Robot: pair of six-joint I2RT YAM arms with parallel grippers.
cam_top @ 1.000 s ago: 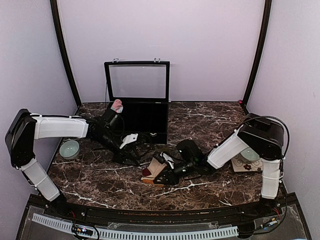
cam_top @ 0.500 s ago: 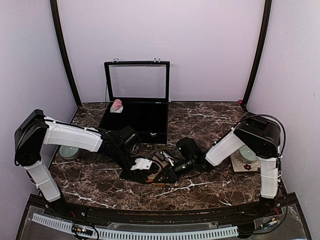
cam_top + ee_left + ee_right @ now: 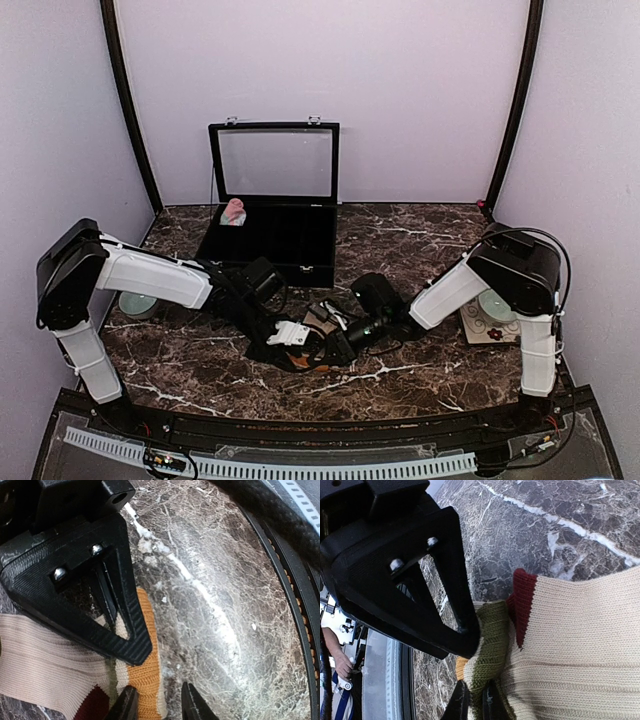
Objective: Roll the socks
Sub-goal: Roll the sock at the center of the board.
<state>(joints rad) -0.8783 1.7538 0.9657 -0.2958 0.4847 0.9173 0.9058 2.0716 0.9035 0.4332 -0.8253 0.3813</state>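
The tan sock (image 3: 570,645) with olive and maroon stripes and an orange toe (image 3: 145,675) lies on the marble near the front middle. In the top view it is mostly hidden under both grippers. My right gripper (image 3: 475,702) is shut on the sock's olive stripe, and also shows in the top view (image 3: 328,350). My left gripper (image 3: 157,707) is open, its jaws either side of the orange toe edge, and faces the right one in the top view (image 3: 303,350). The pink sock (image 3: 234,212) sits in the black case's back left corner.
A black case (image 3: 290,250) with its glass lid raised stands at the back middle. A teal bowl (image 3: 133,303) sits at the left behind my left arm. A bowl on a patterned mat (image 3: 495,318) sits at the right. The table's front rail (image 3: 295,605) is close.
My left arm has moved a little way down to the tan sock, meeting my right gripper there. The right gripper has stayed on the sock.
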